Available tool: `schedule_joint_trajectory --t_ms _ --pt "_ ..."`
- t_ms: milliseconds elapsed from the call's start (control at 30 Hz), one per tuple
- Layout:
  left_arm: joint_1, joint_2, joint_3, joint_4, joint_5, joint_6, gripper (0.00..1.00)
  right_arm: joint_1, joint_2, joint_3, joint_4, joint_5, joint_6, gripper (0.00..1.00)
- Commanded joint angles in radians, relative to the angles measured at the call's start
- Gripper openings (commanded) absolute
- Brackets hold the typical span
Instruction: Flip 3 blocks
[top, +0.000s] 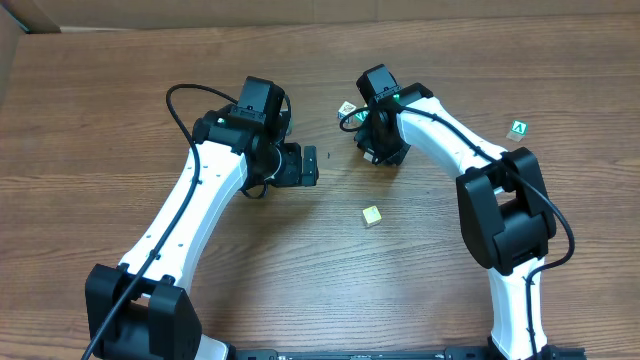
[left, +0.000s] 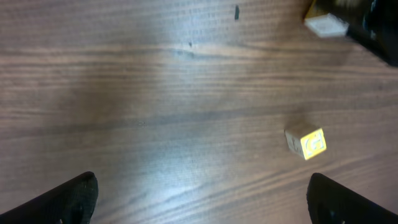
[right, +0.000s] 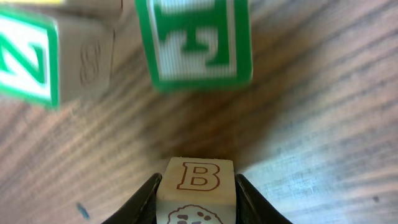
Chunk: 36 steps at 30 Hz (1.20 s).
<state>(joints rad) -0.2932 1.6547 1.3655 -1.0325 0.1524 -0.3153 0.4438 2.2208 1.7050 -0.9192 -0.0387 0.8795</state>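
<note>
You have a wood-grained table (top: 90, 110), smooth with a soft sheen. The B block (right: 198, 186) is pale bare wood, matt, its letter outlined in brown. The far green-lettered block (right: 196, 40) is painted green and white. The right gripper (right: 198, 182) has fingers (right: 144, 200) of matt black plastic, and the left arm (top: 188, 210) wears a glossy white shell.

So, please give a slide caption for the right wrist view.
Right tool grips the B block before two green-lettered blocks on the wooden table.
</note>
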Motion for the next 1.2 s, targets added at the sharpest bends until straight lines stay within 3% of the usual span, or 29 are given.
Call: schedule_joint_trajectory --t_ms 0,133,433,900,1167 --pt "0.012 0.005 0.004 0.006 -0.083 -0.016 1.0 -0.003 -0.097 -0.001 -0.042 -0.055 -0.105 0.33" --pt "0.144 0.005 0.014 -0.04 -0.059 -0.116 1.0 0.0 -0.165 -0.001 -0.151 -0.081 -0.216 0.33" --pt "0.365 0.006 0.013 -0.04 -0.022 -0.119 1.0 0.081 -0.205 -0.003 -0.299 -0.135 -0.31 0.33" --pt "0.385 0.006 0.013 -0.039 -0.029 -0.119 1.0 0.286 -0.204 -0.005 -0.4 -0.06 -0.272 0.38" --pt "0.385 0.006 0.013 -0.039 -0.029 -0.119 1.0 0.32 -0.204 -0.004 -0.347 0.021 -0.248 0.44"
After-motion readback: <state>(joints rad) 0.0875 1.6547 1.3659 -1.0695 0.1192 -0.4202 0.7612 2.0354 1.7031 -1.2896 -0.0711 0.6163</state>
